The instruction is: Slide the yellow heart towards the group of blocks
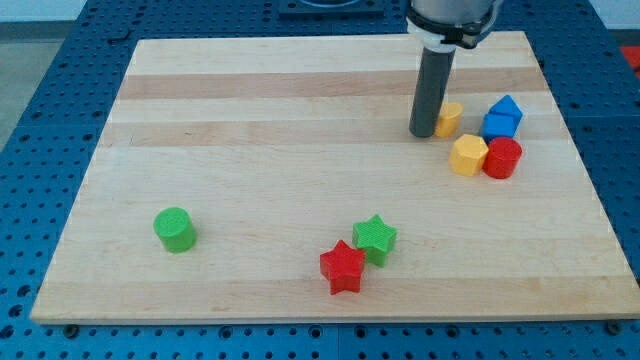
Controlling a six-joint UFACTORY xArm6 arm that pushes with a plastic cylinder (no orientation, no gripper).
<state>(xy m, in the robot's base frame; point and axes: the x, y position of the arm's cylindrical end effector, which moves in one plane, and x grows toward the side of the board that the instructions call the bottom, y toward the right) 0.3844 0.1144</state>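
Camera view: on the pale wooden bench (300, 150), my tip (422, 133), a bare rod with no hand to spread or press together, touches the left side of the small yellow heart block (450, 118), which sits beside the blue block (502, 117), yellow hexagonal block (467, 154) and red block (502, 158) at the view's right.

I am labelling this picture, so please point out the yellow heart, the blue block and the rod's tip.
yellow heart (450, 118), camera view: its visible top face.
blue block (503, 116), camera view: its top face.
my tip (422, 133), camera view: rod's lower end, touching the heart's left.
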